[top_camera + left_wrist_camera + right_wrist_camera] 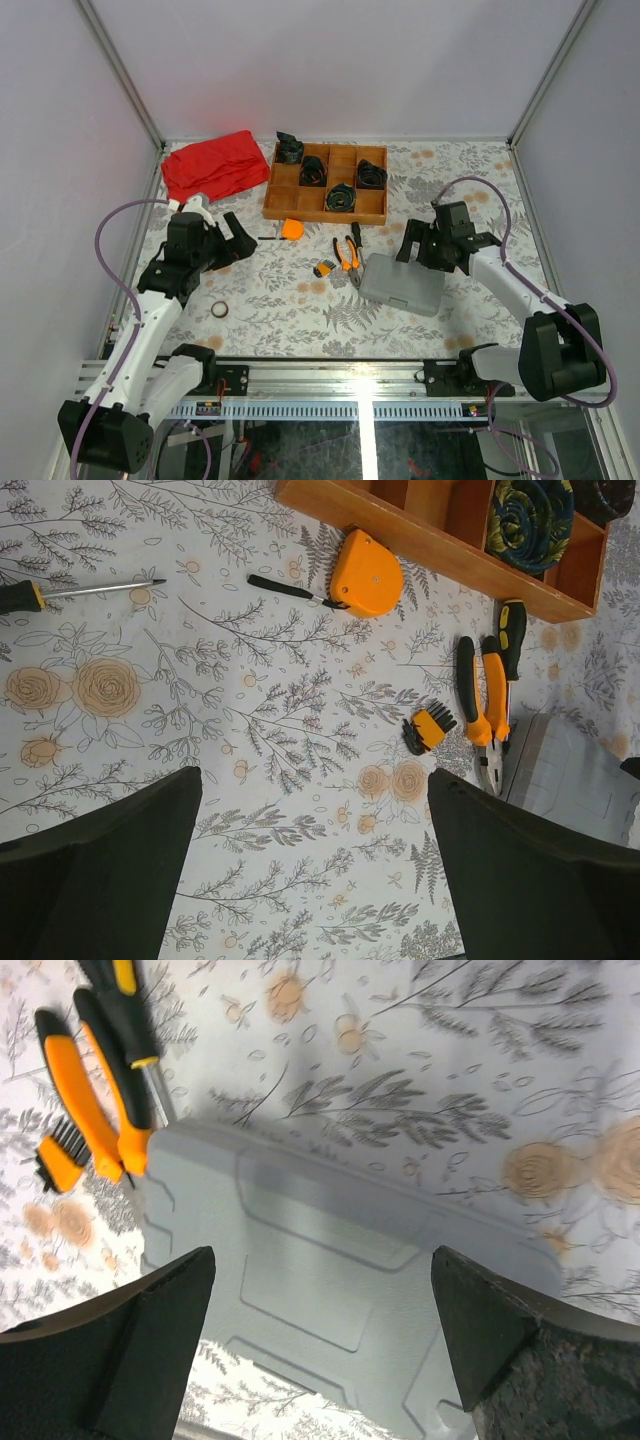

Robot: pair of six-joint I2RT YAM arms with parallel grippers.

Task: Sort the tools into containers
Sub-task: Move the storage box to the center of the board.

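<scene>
Pliers (346, 256) lie at the centre of your top view, just beside the left edge of the closed grey case (402, 283). Your left gripper (312, 780) and right gripper (322, 1255) both have the jaws wide apart, holding nothing; the right one hangs above the case.

We see bright, even light (shadows are soft and pale). The right wrist view is a bit blurry; the other two look sharp.
</scene>
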